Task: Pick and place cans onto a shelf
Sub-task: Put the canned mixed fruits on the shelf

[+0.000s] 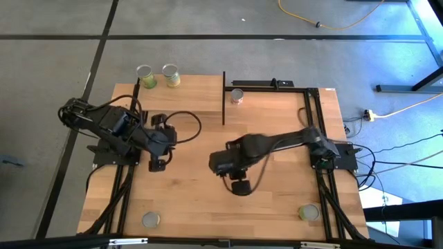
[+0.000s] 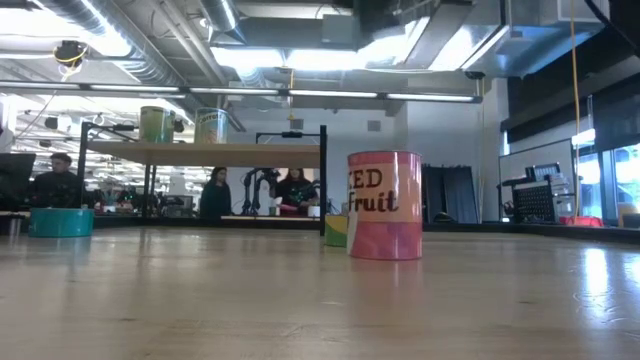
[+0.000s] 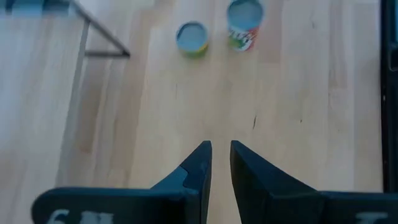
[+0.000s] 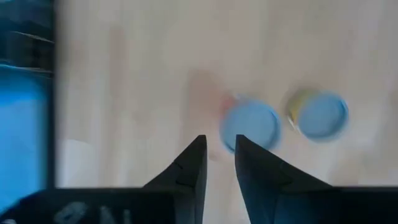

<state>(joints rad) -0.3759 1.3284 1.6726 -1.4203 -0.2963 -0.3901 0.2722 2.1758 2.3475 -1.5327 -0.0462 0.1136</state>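
The shelf (image 1: pixel 187 97) stands at the table's far left, with its black upright panel (image 2: pixel 323 180) at its right end. Two cans, one green (image 2: pixel 155 123) and one yellow-green (image 2: pixel 210 125), stand upright on its board. A red fruit can (image 2: pixel 385 205) stands on the tabletop mid-table, with a small yellow-green can (image 2: pixel 337 230) behind it. My right gripper (image 4: pixel 220 146) hovers open above the red can's silvery top (image 4: pixel 249 124), touching nothing. In the high view that gripper (image 1: pixel 239 185) hides both cans. My left gripper (image 3: pixel 221 152) hangs open over bare wood near the shelf, empty.
A reddish can (image 1: pixel 237 95) stands just right of the panel. Two more cans (image 1: pixel 151 220) (image 1: pixel 309 211) sit near the table's near corners. A low teal tin (image 2: pixel 60 222) shows at the left of the low view. People sit in the room beyond.
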